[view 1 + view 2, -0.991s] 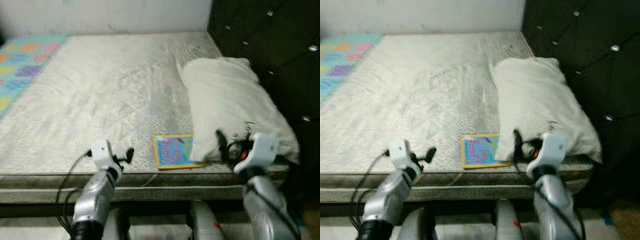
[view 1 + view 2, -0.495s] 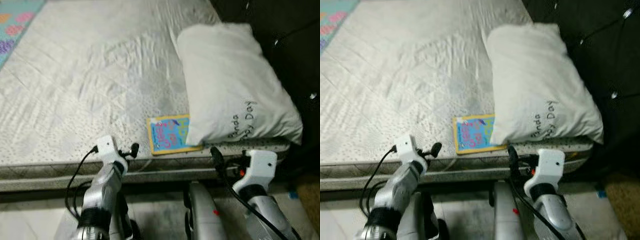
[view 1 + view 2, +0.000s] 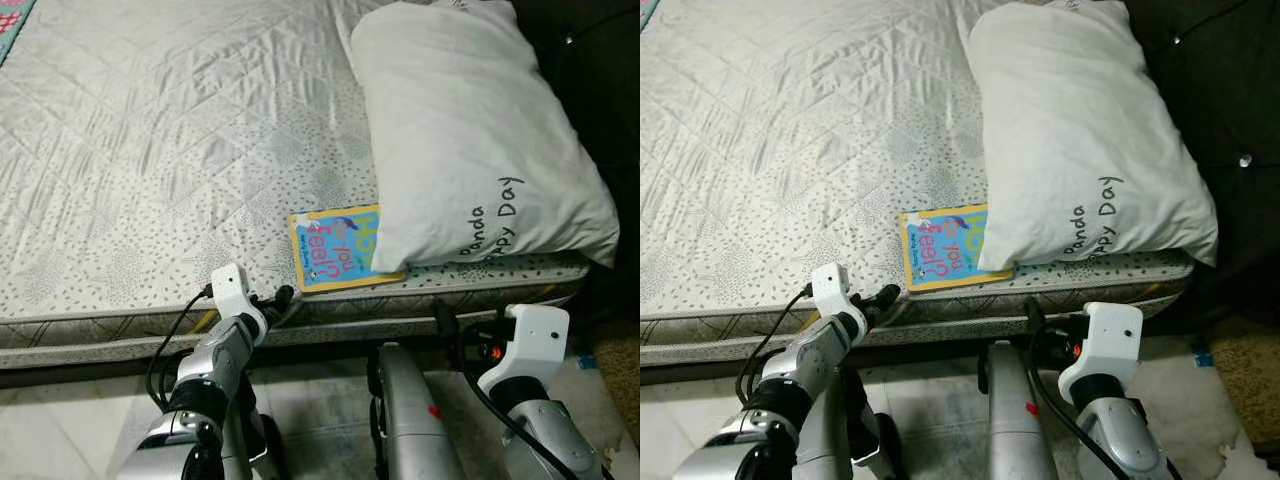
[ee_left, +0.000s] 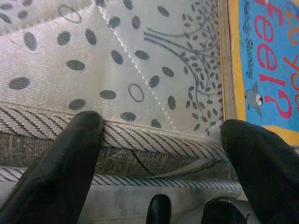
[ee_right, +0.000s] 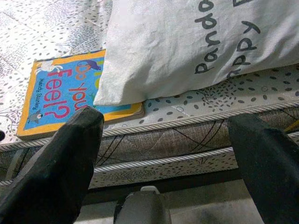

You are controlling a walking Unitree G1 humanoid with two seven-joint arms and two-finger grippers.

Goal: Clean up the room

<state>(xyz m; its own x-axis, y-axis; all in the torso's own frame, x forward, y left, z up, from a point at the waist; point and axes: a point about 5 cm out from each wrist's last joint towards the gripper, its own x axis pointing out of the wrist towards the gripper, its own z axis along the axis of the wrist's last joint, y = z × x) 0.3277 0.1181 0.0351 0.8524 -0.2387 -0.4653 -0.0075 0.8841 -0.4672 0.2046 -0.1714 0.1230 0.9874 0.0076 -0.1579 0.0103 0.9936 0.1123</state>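
Right gripper (image 5: 163,135) lowered in front of mattress (image 3: 150,150) edge; book (image 3: 335,247) unmoved.

Both eye views look steeply down from the head onto the bed's (image 3: 150,150) near edge. Each wrist view sits close to that edge, sharing the book (image 5: 60,95) with the eye views.

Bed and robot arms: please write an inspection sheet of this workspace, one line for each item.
Surface: quilted mattress, bare, grey dotted pattern.
Job's things: children's book flat near the mattress front edge, one side tucked under the pillow.
Clutter: nothing seen.
Grippers: left pincer open, at the mattress edge beside the book; right pincer open, above mattress height, just out from the edge in front of the pillow.
Cables: black cables along both arms.
Surroundings: dark tufted headboard; pale floor.
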